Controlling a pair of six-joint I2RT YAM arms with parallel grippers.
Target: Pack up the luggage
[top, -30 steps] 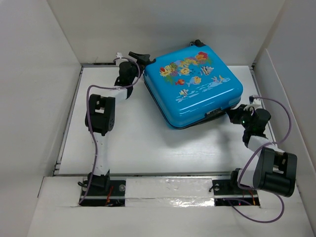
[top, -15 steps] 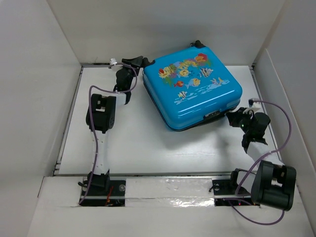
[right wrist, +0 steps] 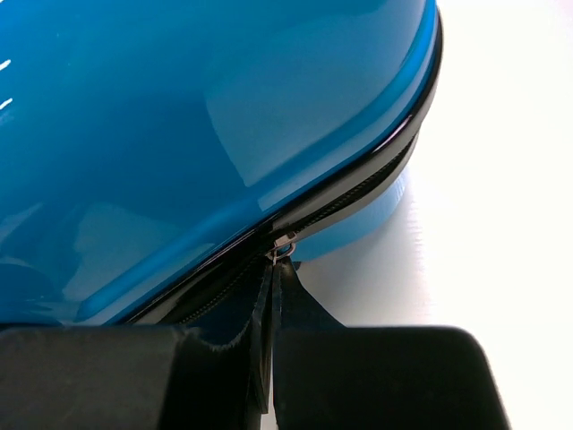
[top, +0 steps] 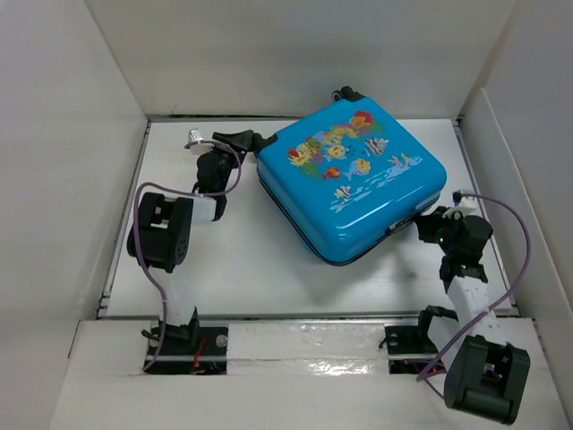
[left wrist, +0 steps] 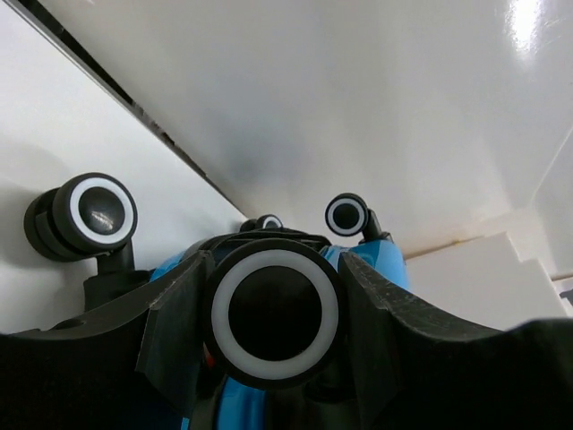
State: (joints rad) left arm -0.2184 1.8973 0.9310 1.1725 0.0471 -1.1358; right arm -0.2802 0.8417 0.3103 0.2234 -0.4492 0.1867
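Observation:
The luggage (top: 354,179), a bright-blue fish-print suitcase, lies flat with its printed lid up, turned at an angle on the white table (top: 242,269). My left gripper (top: 253,141) is at its far-left corner. In the left wrist view my left gripper (left wrist: 275,279) is half open around a black wheel with a white ring (left wrist: 275,313), a finger on each side. My right gripper (top: 421,222) is at the near-right edge. In the right wrist view my right gripper (right wrist: 271,269) is shut on the metal zipper pull (right wrist: 285,244), at the black zipper seam of the luggage (right wrist: 179,116).
White walls box in the table on the left (top: 63,161), back (top: 295,54) and right (top: 528,179). Two more luggage wheels (left wrist: 94,210) (left wrist: 346,215) stick out near the back wall. Purple cables (top: 510,233) loop from both arms.
My left jaws have partly closed around the wheel. The luggage has turned and slid toward the near side. Both arms' elbows have swung nearer, the left one also outward.

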